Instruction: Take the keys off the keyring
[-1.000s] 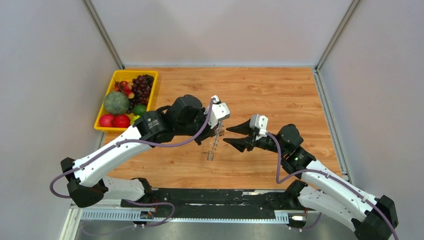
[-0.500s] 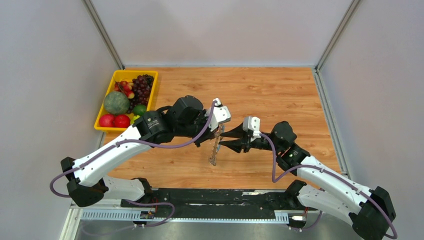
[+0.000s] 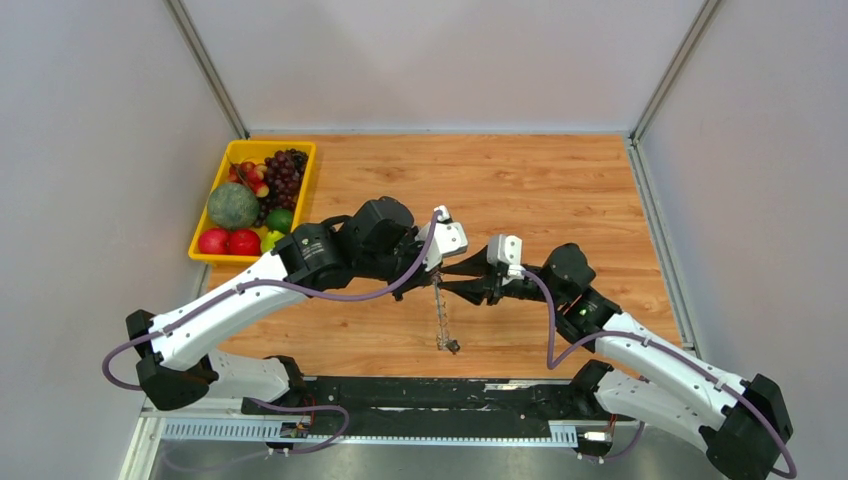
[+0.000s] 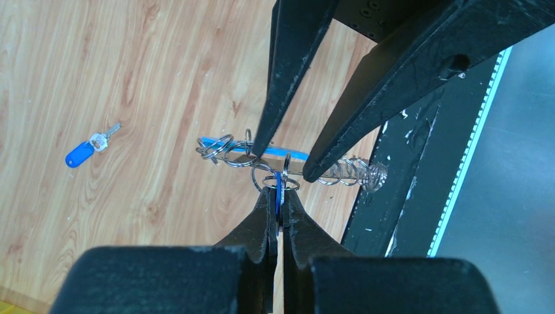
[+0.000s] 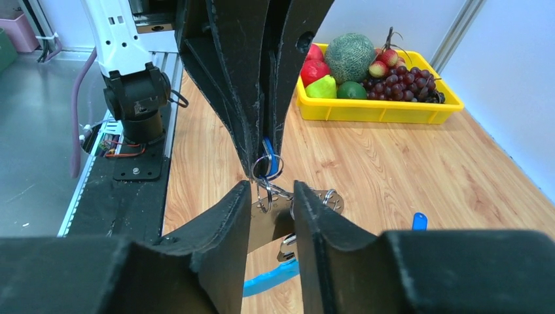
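Left wrist view tells us the most. The left gripper (image 4: 279,199) has its jaws squeezed right together on a blue-headed key (image 4: 279,185), pinched edge-on at the very tips along with its little split ring. Just past those tips sits the keyring (image 4: 226,154), a silvery coil with a bright blue segment, lying crosswise above the bench (image 4: 131,78).

The right gripper (image 5: 271,190) comes in from the opposite side, jaws narrow, one finger on each side of the coil. From the right wrist we see shiny metal filling the gap between them, so we read that as the jaws still closing on the keyring, with the blue segment poking out underneath.

From the top camera both grippers meet nose to nose, and the rest of the keyring dangles down from that spot. We can't tell if its bottom end touches the wood.

One loose key (image 4: 80,155) with a blue head lies flat on the bench, well apart from everything. A yellow fruit tray (image 5: 379,111) sits far off by the left wall.
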